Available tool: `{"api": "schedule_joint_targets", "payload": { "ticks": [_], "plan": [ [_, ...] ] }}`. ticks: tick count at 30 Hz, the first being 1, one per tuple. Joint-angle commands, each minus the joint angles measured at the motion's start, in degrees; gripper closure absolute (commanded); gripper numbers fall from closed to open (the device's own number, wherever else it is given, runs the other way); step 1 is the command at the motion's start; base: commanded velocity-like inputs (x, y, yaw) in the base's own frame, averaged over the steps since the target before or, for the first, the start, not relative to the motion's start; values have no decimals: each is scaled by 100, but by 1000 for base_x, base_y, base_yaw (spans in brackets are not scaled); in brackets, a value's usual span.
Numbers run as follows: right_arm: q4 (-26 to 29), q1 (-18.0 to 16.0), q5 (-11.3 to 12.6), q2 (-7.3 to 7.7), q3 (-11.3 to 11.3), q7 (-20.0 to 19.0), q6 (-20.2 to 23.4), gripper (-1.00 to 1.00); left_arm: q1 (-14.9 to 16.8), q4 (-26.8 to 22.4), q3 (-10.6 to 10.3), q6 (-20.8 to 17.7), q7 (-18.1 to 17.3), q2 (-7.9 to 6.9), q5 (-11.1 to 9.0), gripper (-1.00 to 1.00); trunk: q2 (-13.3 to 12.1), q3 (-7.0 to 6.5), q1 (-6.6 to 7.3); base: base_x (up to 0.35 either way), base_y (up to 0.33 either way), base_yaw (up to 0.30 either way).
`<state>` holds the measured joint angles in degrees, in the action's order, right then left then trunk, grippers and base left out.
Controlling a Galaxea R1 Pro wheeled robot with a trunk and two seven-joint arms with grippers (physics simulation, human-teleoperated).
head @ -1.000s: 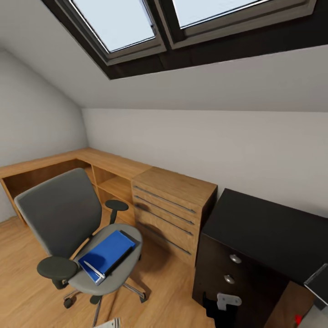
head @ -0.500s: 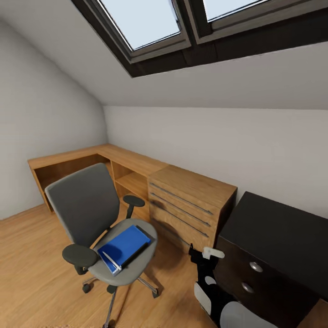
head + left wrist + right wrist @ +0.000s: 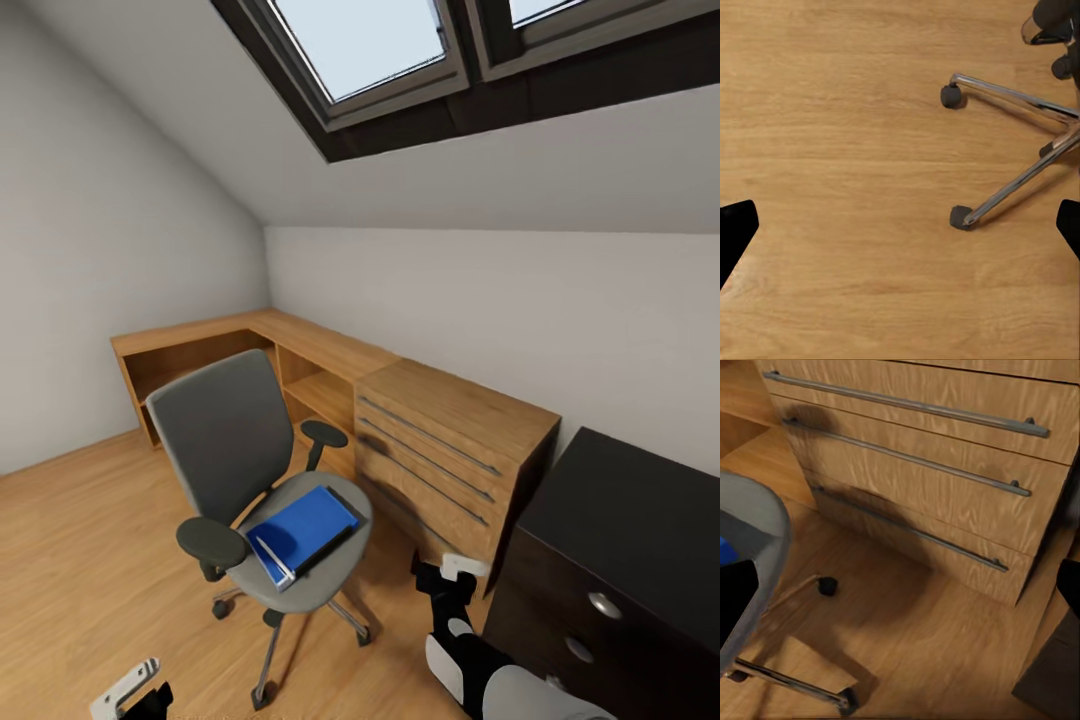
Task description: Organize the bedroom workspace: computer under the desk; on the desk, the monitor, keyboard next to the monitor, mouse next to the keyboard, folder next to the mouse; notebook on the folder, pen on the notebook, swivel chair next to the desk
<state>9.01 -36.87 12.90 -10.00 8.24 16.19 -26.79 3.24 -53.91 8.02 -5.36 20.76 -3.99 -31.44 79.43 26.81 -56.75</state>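
The grey swivel chair [image 3: 225, 440] stands on the wood floor, left of centre in the head view. The blue folder [image 3: 305, 528] lies flat on its seat, with a pale strip along its near edge. At the right is a corner of the black desk [image 3: 640, 520], with knobbed dark drawers [image 3: 603, 606] below. My right gripper [image 3: 450, 582] hangs low between chair and desk, open, holding nothing [image 3: 900, 589]. Its wrist view catches the seat rim [image 3: 765, 547]. My left gripper [image 3: 130, 692] is open [image 3: 900, 225] above bare floor, near the chair's chrome base [image 3: 1016, 184].
A light wooden drawer cabinet [image 3: 455, 450] stands against the wall between chair and desk; its bar handles [image 3: 922, 457] face the right wrist camera. A low wooden shelf unit [image 3: 250, 345] runs into the corner. Skylights [image 3: 370, 45] sit in the sloped ceiling. Open floor [image 3: 80, 530] lies left.
The whole head view has swung left, so chair, cabinet and desk sit further right in the picture. My left gripper has come into view at the bottom. The folder stays on the seat.
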Motion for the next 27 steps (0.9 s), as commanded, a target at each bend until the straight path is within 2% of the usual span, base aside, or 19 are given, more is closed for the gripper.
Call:
{"api": "schedule_joint_targets", "payload": {
  "ticks": [1, 3, 6, 13, 17, 21, 25, 27],
  "plan": [
    [-6, -5, 41, 0, 55, 25, -19, -100, 2, -6, -15, 18, 26, 32, 35, -100, 4, 13, 0, 0, 0, 209],
    [-11, -5, 32, 0, 152, 25, -19, -100, 4, 6, -48, 141, 25, 163, 221, -100, 4, 26, 0, 0, 0, 209],
    [-13, -5, 29, 0, 309, 30, -19, -100, 5, 16, -70, 194, 19, 232, 296, -100, 4, 45, 0, 0, 0, 209],
    [-21, -5, 28, 0, 335, 25, -19, -100, 3, 36, -100, 189, 16, 241, 305, -100, 4, 91, 0, 0, 0, 209],
    [-25, -5, 28, 0, 336, 25, -19, -100, 7, 138, -299, 189, 28, 241, 305, -100, 4, 117, 0, 0, 0, 209],
    [-30, -5, 28, 0, 337, 25, -19, -100, 2, 219, -665, 195, 45, 240, 298, -100, 4, 143, 0, 0, 0, 209],
    [-31, -5, 8, 0, 338, 24, -19, -100, 7, 255, -732, 187, 43, 241, 297, -100, 4, 168, 0, 0, 0, 209],
    [-31, -5, -110, 0, 337, 24, -19, -100, 8, 277, -775, 191, 42, 241, 296, -100, 4, 181, 0, 0, 0, 211]
  ]
}}
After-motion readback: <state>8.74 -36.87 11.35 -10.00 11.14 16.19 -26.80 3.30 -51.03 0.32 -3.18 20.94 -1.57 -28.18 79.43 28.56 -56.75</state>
